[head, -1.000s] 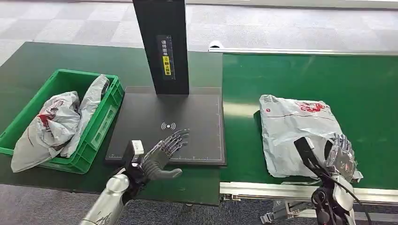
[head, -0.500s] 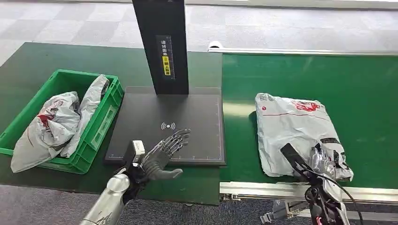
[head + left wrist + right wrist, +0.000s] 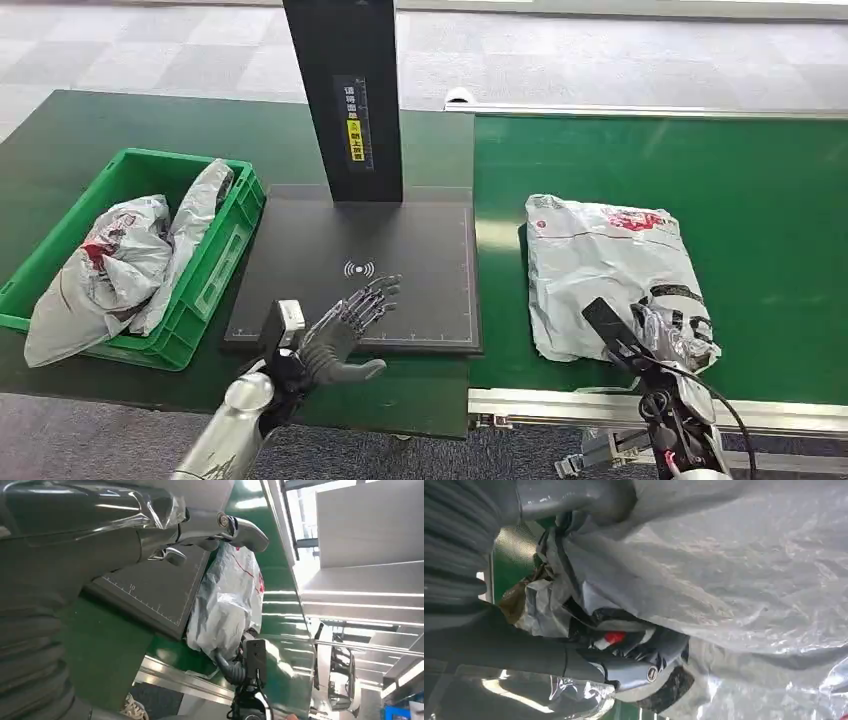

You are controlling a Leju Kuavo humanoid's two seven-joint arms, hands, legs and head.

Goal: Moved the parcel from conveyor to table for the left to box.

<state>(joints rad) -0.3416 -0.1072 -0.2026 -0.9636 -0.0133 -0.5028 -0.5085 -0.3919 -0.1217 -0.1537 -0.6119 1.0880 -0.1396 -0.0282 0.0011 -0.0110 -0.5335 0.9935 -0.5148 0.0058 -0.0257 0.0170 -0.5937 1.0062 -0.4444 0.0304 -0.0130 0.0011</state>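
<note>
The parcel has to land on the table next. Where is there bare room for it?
The black pad is bare between the post and the left hand. The green bin is crowded with bags. The right hand grips the parcel.

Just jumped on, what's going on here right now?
The right hand grips the near corner of the grey parcel, which lies on the green conveyor close to the black scan pad. The left hand hovers open over the pad's near edge, holding nothing. The green crate on the table's left side already holds other grey parcels.
</note>
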